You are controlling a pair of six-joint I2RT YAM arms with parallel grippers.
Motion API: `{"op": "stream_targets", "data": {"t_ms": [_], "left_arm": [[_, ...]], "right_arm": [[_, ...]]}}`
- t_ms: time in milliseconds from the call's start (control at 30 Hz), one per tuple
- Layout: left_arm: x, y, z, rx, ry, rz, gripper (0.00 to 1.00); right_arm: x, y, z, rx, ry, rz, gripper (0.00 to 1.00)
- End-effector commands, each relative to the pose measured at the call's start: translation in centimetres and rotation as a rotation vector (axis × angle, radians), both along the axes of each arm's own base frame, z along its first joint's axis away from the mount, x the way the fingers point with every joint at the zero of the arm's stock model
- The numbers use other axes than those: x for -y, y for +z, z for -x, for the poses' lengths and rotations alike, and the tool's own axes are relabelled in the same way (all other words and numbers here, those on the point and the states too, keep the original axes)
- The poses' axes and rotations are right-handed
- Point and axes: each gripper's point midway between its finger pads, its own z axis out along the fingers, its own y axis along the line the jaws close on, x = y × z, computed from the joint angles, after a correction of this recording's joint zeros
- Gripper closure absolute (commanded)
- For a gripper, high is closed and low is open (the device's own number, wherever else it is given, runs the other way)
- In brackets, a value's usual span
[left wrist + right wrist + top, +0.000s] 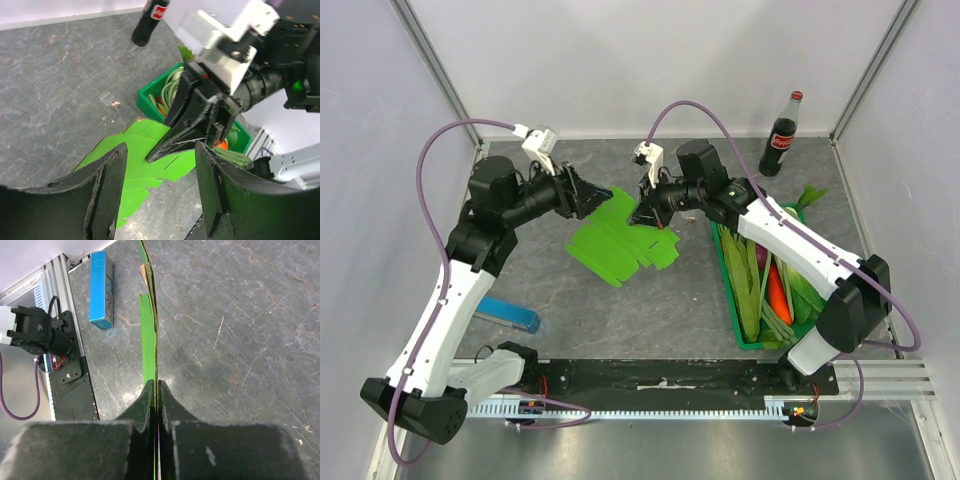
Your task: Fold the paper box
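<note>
Paper box (615, 245): lime-green creased sheet

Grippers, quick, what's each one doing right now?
Left gripper: open.
Right gripper: closed on the paper box.

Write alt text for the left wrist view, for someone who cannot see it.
The right end effector is shut on the edge of the lime-green paper box; the open left end effector frames it in the foreground. Behind, on the grey table, stand a green crate of vegetables and a dark bottle.
</note>
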Motion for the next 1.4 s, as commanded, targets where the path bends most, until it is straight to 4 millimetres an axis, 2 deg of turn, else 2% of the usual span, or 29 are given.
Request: {"op": "stream_targets", "data": {"t_ms": [0,133,367,633,667,700,833,1033,1067,1133,1167,1200,1267,1333,1367], "left_arm": [[2.0,2.1,0.6,0.255,-0.176,-0.126,0.36],[1.9,1.4,-0.6,0.389,-0.217,-0.258,0.38],[2.7,-0.8,-2.2,0.338,-0.283,-0.316,0.48],[3.0,-1.4,-1.6,0.327,-0.319,-0.303,0.65],[2.9,-1.1,-1.3,0.33,-0.312,-0.296,0.75],[2.9,-1.2,-1.2,0.317,-0.301,-0.292,0.79],[3.5,-1.1,0.1,0.33,-0.26,-0.303,0.86],[3.4,-0.6,1.2,0.332,-0.175,-0.214,0.88],[3.4,-1.2,1.3,0.319,-0.173,-0.205,0.88],[3.7,-0.8,1.7,0.328,-0.179,-0.157,0.84],[3.9,-1.5,1.7,0.31,-0.181,-0.152,0.84],[3.9,-1.6,1.7,0.289,-0.174,-0.132,0.84],[4.3,-2.6,1.5,0.26,-0.177,-0.112,0.8],[4.6,-2.4,1.5,0.25,-0.173,-0.063,0.75],[4.7,-3.5,1.5,0.231,-0.172,-0.057,0.73]], "right_arm": [[-1.0,1.2,0.3,0.014,0.054,-0.046,1.0],[-1.2,1.4,0.9,0.011,0.095,-0.059,1.0],[-1.5,1.6,1.6,0.011,0.142,-0.075,1.0],[-1.6,1.9,1.5,0.015,0.13,-0.081,1.0],[-1.6,1.9,1.3,0.014,0.118,-0.08,1.0],[-1.5,1.9,0.9,0.016,0.096,-0.077,1.0],[-2.0,2.5,0.1,-0.015,0.025,-0.113,1.0],[-2.7,4.1,0.1,-0.106,-0.048,-0.218,1.0],[-2.9,4.1,0.1,-0.128,-0.064,-0.222,1.0],[-3.4,4.3,0.2,-0.153,-0.075,-0.244,1.0],[-3.5,4.1,0.4,-0.167,-0.072,-0.252,1.0],[-3.7,4.9,0.3,-0.18,-0.082,-0.291,1.0],[-3.9,5.1,0.6,-0.195,-0.079,-0.321,1.0],[-4.1,6.3,0.7,-0.2,-0.074,-0.376,1.0],[-4.1,6.2,0.9,-0.208,-0.066,-0.387,1.0]]}}
